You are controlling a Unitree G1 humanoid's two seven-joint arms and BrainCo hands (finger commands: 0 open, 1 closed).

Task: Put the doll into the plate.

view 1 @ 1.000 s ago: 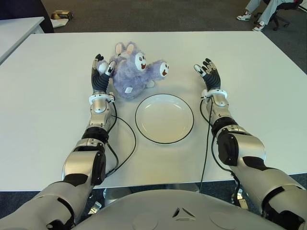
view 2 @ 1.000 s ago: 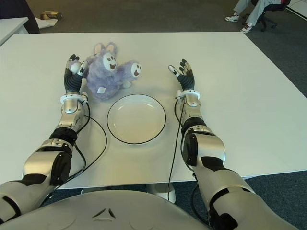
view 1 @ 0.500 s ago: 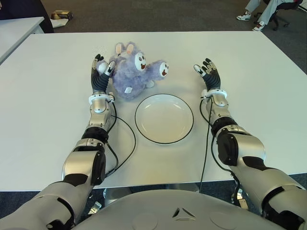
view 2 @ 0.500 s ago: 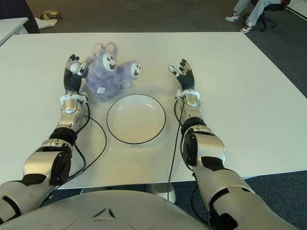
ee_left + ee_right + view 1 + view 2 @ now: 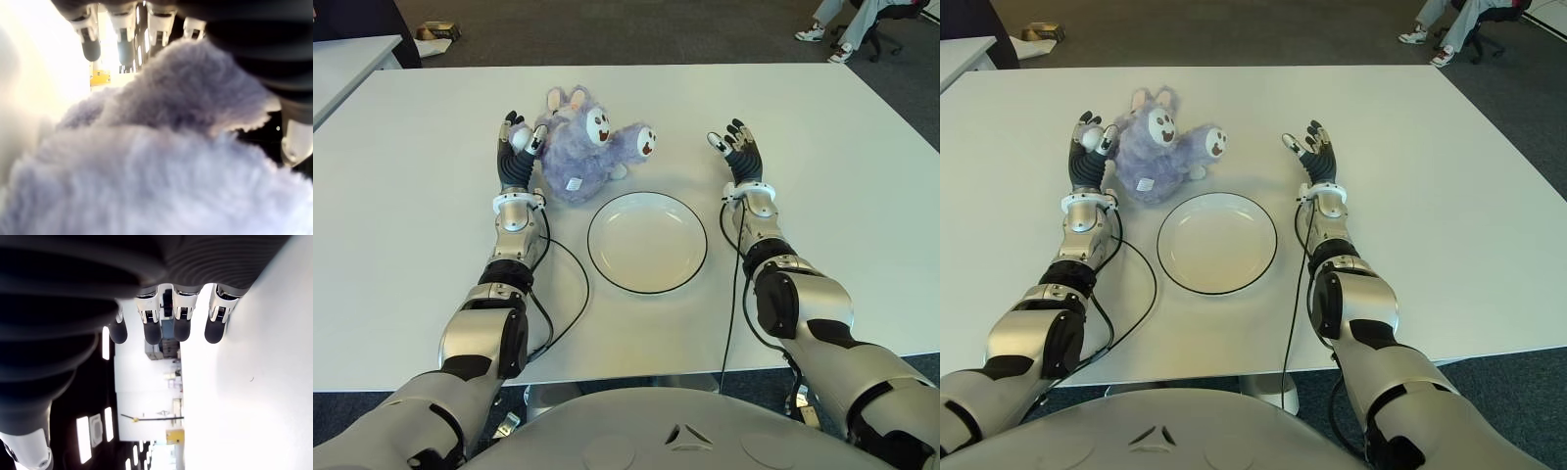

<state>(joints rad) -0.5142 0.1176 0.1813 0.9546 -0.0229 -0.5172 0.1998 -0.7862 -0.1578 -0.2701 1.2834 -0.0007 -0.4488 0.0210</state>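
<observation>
Our left hand (image 5: 517,147) presses against the doll (image 5: 579,147), fingers spread and gripping nothing; the doll lies on the bench (image 5: 411,196) just behind the plate (image 5: 647,242); our right hand (image 5: 738,147) is released.

Two head cameras looked forward and down from above the chest, set slightly apart, sharing the whole white desk (image 5: 401,196) and both arms. Each wrist camera sat very close behind its own robot hand, facing along the fingers (image 5: 152,331).
</observation>
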